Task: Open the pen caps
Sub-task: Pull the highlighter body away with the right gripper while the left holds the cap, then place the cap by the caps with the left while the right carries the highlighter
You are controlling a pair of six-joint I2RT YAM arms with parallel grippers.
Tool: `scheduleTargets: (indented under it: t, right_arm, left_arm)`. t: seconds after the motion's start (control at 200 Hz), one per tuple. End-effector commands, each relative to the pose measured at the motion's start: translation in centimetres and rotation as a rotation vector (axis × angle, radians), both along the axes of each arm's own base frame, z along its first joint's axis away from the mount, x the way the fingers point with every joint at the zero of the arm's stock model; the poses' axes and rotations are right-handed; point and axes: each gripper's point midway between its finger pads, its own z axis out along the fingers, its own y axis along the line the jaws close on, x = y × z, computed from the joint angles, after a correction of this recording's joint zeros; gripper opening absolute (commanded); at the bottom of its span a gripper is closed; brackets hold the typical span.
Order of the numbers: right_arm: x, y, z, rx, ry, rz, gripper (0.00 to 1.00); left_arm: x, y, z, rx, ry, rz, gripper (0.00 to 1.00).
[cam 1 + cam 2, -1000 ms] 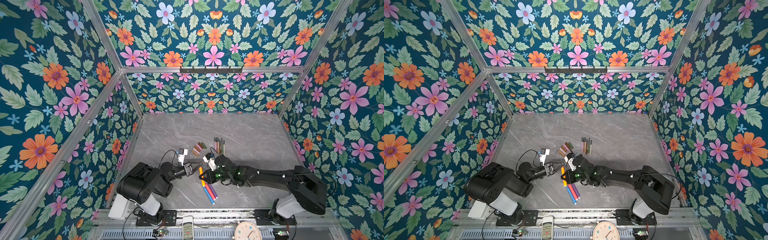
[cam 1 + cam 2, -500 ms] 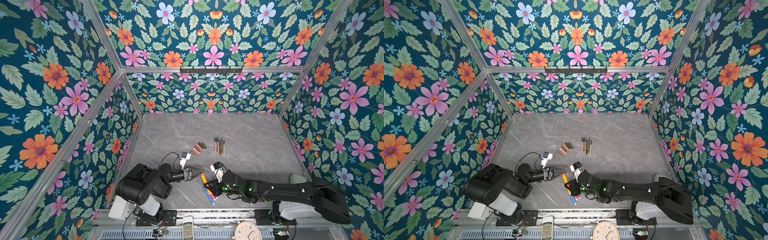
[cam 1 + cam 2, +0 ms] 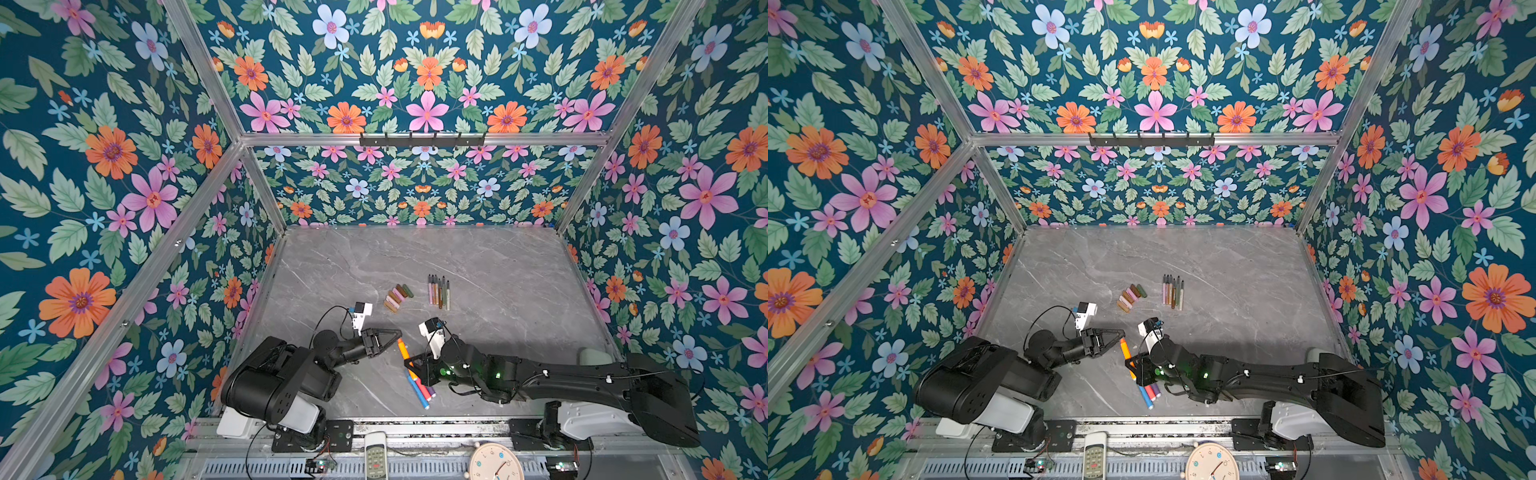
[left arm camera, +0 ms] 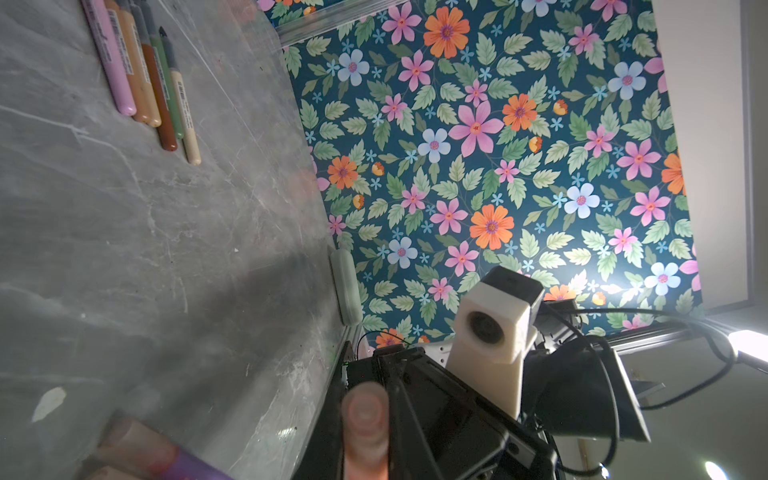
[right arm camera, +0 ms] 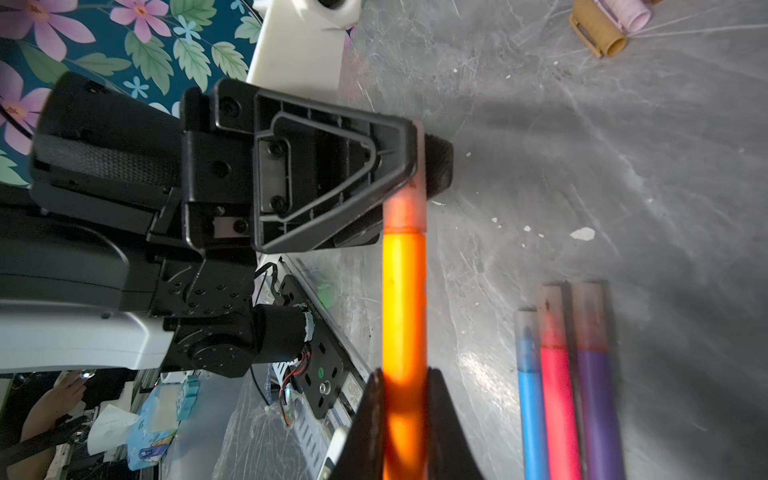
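Table (image 3: 498,257): grey marble-look slab, scuffed, with white flecks toward the front. It is closed in on three sides by floral wallpaper (image 3: 124,166) on dark teal, framed with aluminium rails (image 3: 178,243). A black hook bar (image 3: 422,139) runs along the back rail. The front ledge carries a remote (image 3: 375,457) and a small clock (image 3: 490,463).

Mid-table: a short slanted row of loose pen caps (image 3: 398,297), touching side by side. Near them on the right is a row of uncapped pens (image 3: 438,291), tips toward the back wall. Near the front, the blue, red and purple capped pens (image 3: 419,388) lie together, their upper ends hidden by the right arm in both top views.

Between the arms is the orange pen (image 3: 402,349). The right fingers (image 5: 370,428) are clamped on its barrel. The left fingers (image 5: 332,174) are clamped on its cap (image 5: 405,208).

Both top views give the layout, but the grip is too small to read there. The right wrist view has it close: the cap is pinched between the two left fingers and seated against the orange barrel. It also catches what looks like a person's hand (image 5: 70,386) beyond the table's front edge. The left wrist view shows the cap only end-on and blurred, with the right arm's camera (image 4: 490,328) behind it. It also shows a pale green pad (image 4: 345,286) at the table's edge.
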Motion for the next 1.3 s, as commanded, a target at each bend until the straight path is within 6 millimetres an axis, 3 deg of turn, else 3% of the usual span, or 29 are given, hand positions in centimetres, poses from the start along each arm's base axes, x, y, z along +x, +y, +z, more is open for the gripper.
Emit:
scheduleTargets:
  t: [0.0,0.23,0.55,0.77,0.84,1.005,1.115,1.295]
  right_arm:
    - [-5.0,-0.4,-1.7,-0.049,0.163,0.201,0.0]
    - [-5.3,-1.0,-1.4,-0.025,0.164,0.2,0.0]
    - [-5.8,-1.8,-1.0,-0.01,0.148,0.205,0.0]
    - [-4.0,-6.0,-0.1,-0.107,0.062,0.078,0.0]
    - [-3.3,-7.7,-0.2,-0.129,0.064,0.031,0.0]
    - [-1.3,-12.3,-1.2,-0.178,0.091,-0.122,0.0]
    - [-0.8,-14.3,-1.1,-0.192,0.08,-0.18,0.0]
    - [-0.9,-15.4,-1.7,-0.225,0.083,-0.199,0.0]
  left_arm:
    - [7.4,4.5,0.8,-0.032,0.014,0.471,0.0]
    - [9.0,4.9,3.1,-0.079,-0.009,0.519,0.0]
    - [10.0,4.8,3.1,-0.078,-0.007,0.519,0.0]
    - [10.3,4.5,-1.9,0.237,0.062,0.501,0.0]
    - [10.4,5.3,-4.1,0.415,0.1,0.507,0.0]
    - [9.9,7.6,-7.1,0.737,0.158,0.51,0.0]
    - [9.7,7.6,-8.5,0.77,0.205,0.492,0.0]
    - [10.0,4.8,-9.9,0.659,0.239,0.375,0.0]
